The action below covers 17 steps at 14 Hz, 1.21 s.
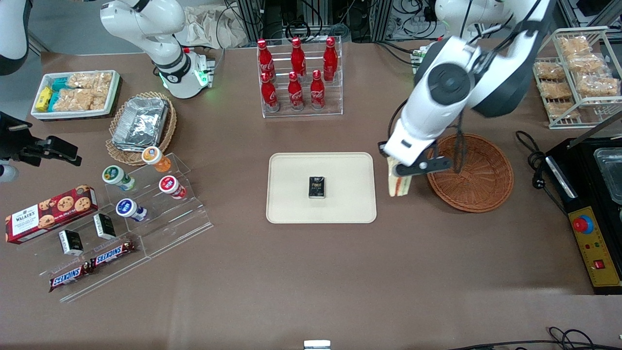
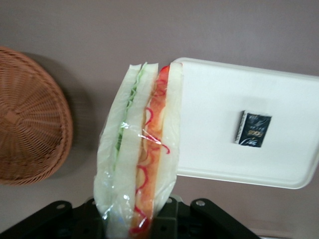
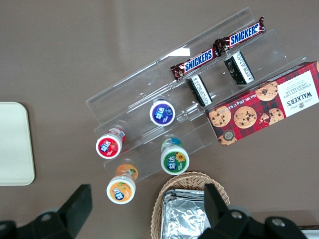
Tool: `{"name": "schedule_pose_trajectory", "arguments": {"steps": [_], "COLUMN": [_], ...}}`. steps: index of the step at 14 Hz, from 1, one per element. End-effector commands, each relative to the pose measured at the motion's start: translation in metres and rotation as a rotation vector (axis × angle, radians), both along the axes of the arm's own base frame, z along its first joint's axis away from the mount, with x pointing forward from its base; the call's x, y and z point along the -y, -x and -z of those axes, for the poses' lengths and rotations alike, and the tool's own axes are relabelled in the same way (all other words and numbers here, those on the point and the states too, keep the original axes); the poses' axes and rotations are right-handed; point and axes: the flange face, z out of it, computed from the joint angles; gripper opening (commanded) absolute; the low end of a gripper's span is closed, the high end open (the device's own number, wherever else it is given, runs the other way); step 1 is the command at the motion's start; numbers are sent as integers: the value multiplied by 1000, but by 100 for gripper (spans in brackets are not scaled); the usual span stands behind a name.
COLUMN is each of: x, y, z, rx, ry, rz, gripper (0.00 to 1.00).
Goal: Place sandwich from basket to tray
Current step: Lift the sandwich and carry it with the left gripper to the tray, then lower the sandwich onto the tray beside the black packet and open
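White-bread sandwich [image 2: 139, 149] hangs clenched in your claw [image 1: 407, 171], between basket [image 1: 478, 175] and tray [image 1: 291, 204]; tray lies toward the parked arm's end.

A broad table [image 1: 301, 272] with a matte brown top fills almost the whole scene, lit evenly from above so that things on it cast only soft, short shadows. Along its edge farthest from the front camera runs a strip of grey floor [image 1: 63, 29], with crumpled pale cloth [image 1: 209, 26] lying on it and tangles of black cables [image 1: 413, 19] around dark metal frames [image 1: 286, 17]. At the working arm's end of the table stands a black machine [image 1: 590, 194] with a yellow control panel [image 1: 595, 243] and a red button. A green light [image 1: 199, 78] glows on the table near the cloth.
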Motion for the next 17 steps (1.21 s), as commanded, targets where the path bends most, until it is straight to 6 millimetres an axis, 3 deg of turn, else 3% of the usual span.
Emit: {"name": "schedule_pose_trajectory", "arguments": {"steps": [1, 3, 5, 9, 11, 17], "x": [22, 43, 45, 52, 72, 75], "y": [-7, -7, -11, -18, -12, -11], "z": [36, 72, 106, 149, 168, 195], "rx": [-3, 7, 3, 4, 35, 35], "ry": [-1, -12, -42, -19, -27, -48], "rz": [43, 59, 65, 85, 77, 82], "gripper": [0, 0, 0, 0, 0, 0]}}
